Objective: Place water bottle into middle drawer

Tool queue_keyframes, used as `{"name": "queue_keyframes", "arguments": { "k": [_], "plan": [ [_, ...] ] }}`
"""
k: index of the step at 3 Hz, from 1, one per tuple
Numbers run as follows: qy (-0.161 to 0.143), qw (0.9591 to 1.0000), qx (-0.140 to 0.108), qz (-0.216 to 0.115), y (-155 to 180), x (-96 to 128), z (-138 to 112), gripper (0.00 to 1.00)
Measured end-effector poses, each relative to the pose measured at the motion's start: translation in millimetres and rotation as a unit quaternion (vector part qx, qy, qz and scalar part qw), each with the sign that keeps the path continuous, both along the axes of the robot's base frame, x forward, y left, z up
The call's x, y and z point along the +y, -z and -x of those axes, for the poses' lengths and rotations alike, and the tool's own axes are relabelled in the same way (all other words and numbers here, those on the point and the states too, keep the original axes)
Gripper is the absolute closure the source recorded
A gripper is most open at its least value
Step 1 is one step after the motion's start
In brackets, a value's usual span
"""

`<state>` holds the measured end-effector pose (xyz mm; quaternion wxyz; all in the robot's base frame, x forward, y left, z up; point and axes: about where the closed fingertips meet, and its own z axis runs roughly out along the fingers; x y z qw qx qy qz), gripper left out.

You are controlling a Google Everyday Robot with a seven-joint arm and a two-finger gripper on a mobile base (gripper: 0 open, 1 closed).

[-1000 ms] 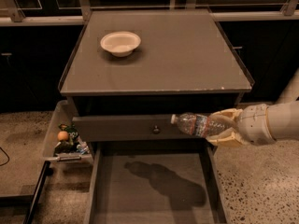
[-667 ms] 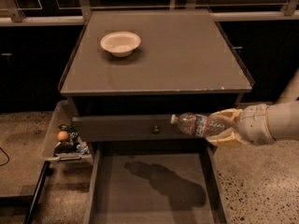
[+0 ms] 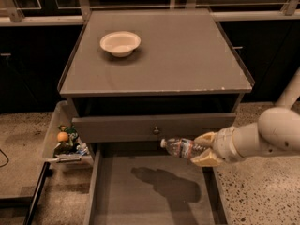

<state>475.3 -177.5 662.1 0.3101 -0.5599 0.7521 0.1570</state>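
Grey worktop [image 3: 187, 55] behind, the tool [image 3: 200, 149] at 4 o'clock over the middle drawer [image 3: 119, 203] clasps the water bottle [image 3: 180, 147]; next, likely lowering and release

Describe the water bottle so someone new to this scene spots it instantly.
Start at the grey cabinet, then drop to the middle drawer pulled open at its foot. Over that drawer's right side the gripper, reaching in from the picture's right, holds the water bottle sideways, cap pointing left. It is clear plastic with a label band, unlike the white bowl on top.
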Motion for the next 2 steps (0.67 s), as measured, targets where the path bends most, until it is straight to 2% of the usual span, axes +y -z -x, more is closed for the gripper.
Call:
{"name": "queue_keyframes", "arguments": {
  "k": [1,2],
  "plan": [
    [0.014,0.9995,0.029,0.008,61,6,2,1.00],
    [0.017,0.9992,0.034,0.009,100,7,1,1.00]
  ]
}}
